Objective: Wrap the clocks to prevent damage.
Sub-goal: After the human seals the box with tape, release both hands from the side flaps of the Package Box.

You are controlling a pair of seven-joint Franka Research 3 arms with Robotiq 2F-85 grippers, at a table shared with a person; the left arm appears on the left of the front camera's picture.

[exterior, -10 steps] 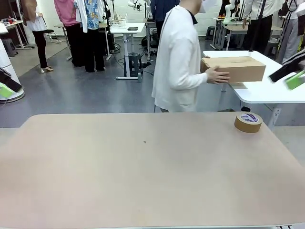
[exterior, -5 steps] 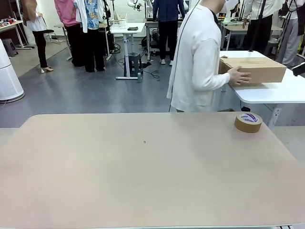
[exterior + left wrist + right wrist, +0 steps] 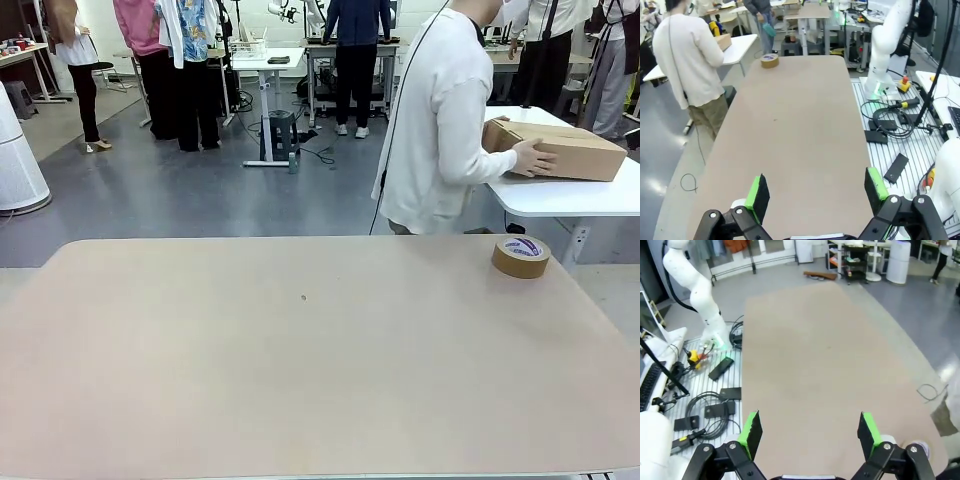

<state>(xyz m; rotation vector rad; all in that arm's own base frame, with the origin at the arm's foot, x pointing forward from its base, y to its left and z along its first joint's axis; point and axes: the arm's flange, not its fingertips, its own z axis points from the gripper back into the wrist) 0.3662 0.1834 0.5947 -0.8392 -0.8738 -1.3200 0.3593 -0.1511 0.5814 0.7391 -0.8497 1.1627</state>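
The clocks are out of view. My left gripper [image 3: 817, 189] hangs open high over the near end of the tan table [image 3: 800, 130], with nothing between its green pads. My right gripper [image 3: 808, 432] is open as well, above the table [image 3: 810, 355] from the other side, and holds nothing. A roll of brown tape [image 3: 521, 256] lies flat near the table's far right corner, and the left wrist view has the tape roll [image 3: 769, 60] at the far end. A person [image 3: 440, 120] in a white top stands beyond the far edge, hands on a cardboard box [image 3: 555, 150].
The box rests on a white side table [image 3: 570, 195] behind the far right corner. Cables, a black device and the other arm's white base [image 3: 880, 75] sit on the slatted stand beside the table. Other people and desks stand farther back.
The person has carried the cardboard box to the right and set it on the white side table. Gripper parts seen at both picture edges a second ago have left the front view.
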